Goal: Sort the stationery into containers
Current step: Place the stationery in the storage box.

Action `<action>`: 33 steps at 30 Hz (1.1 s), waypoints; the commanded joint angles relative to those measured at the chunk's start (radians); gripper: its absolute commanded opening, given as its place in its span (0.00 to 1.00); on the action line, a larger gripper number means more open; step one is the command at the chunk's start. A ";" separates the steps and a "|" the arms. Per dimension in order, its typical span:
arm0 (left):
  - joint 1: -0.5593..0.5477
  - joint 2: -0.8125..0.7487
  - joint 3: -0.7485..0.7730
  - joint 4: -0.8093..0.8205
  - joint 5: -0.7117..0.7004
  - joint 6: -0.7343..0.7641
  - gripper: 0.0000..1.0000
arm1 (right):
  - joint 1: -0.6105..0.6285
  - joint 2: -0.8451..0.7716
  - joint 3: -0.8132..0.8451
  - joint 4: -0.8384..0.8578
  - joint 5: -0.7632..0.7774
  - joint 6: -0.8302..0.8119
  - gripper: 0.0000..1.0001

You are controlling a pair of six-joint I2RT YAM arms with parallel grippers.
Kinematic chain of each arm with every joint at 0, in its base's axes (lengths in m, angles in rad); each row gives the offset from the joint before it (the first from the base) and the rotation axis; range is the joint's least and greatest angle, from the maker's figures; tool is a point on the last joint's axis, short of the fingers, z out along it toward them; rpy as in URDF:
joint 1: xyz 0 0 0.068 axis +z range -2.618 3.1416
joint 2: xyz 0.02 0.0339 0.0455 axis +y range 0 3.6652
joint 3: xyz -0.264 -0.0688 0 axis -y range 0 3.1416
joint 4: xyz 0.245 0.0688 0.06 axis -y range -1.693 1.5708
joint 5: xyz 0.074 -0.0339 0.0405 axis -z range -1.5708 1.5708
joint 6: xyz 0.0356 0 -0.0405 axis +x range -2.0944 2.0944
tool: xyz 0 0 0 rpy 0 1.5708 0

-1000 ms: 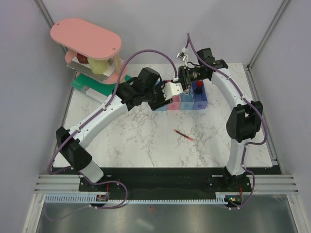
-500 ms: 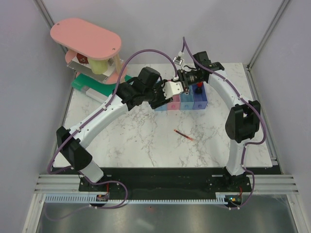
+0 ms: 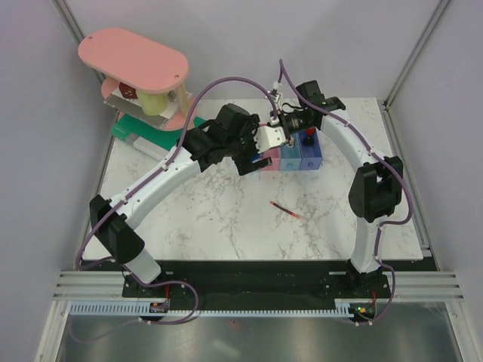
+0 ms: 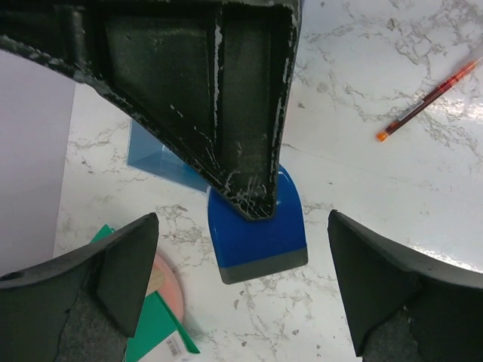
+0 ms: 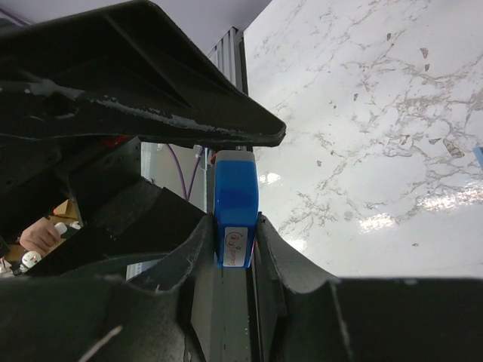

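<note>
1. A white marble worktop [image 3: 189, 219] sits inside pale grey walls [image 3: 45, 151]. A pink stand [image 3: 132, 59] is at its far left corner, with a green box [image 3: 128, 130] at the stand's base.
2. Four bins [image 3: 302, 154] form a row by the far edge. A red pen [image 3: 287, 210] lies right of centre.
3. The right pincer [image 5: 235, 234] is clamped on a blue block [image 4: 256, 234], held above the worktop by the bins' left end.
4. The left pincer [image 4: 241, 225] has its jaws wide apart either side of the block, clear of it. A second ago they were narrower, and the right arm has since shifted left.
</note>
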 commanded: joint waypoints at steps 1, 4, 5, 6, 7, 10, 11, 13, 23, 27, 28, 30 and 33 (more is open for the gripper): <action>-0.004 -0.025 -0.021 0.052 -0.028 0.026 1.00 | 0.008 -0.051 0.007 0.023 -0.005 -0.017 0.06; -0.004 -0.060 -0.061 0.050 -0.028 0.019 1.00 | -0.003 -0.048 0.020 0.021 0.051 -0.023 0.03; -0.002 -0.071 -0.070 0.050 -0.027 0.015 1.00 | -0.006 -0.044 0.024 0.023 0.084 -0.026 0.02; -0.002 -0.085 -0.096 0.050 -0.025 0.013 1.00 | -0.015 -0.034 0.030 0.021 0.144 -0.029 0.00; -0.002 -0.111 -0.111 0.050 -0.020 0.007 1.00 | -0.034 -0.028 0.044 0.021 0.184 -0.031 0.00; -0.002 -0.163 -0.170 0.047 -0.017 0.003 1.00 | -0.087 0.003 0.079 0.017 0.340 -0.059 0.00; -0.002 -0.171 -0.182 0.047 -0.017 0.001 1.00 | -0.101 0.023 0.092 0.009 0.385 -0.066 0.00; -0.002 -0.186 -0.216 0.046 -0.022 0.001 1.00 | -0.136 0.041 0.124 0.000 0.527 -0.110 0.00; -0.002 -0.168 -0.208 0.047 -0.022 -0.004 1.00 | -0.170 0.095 0.083 0.009 0.920 -0.281 0.00; -0.002 -0.174 -0.216 0.046 -0.022 -0.007 1.00 | -0.192 0.118 0.081 0.030 0.974 -0.290 0.00; -0.002 -0.174 -0.217 0.046 -0.022 -0.005 1.00 | -0.195 0.120 0.080 0.037 0.986 -0.293 0.00; -0.002 -0.178 -0.228 0.046 -0.025 -0.005 1.00 | -0.199 0.117 0.066 0.044 1.011 -0.299 0.00; -0.001 -0.177 -0.231 0.049 -0.027 -0.005 1.00 | -0.207 0.106 0.044 0.060 1.029 -0.306 0.00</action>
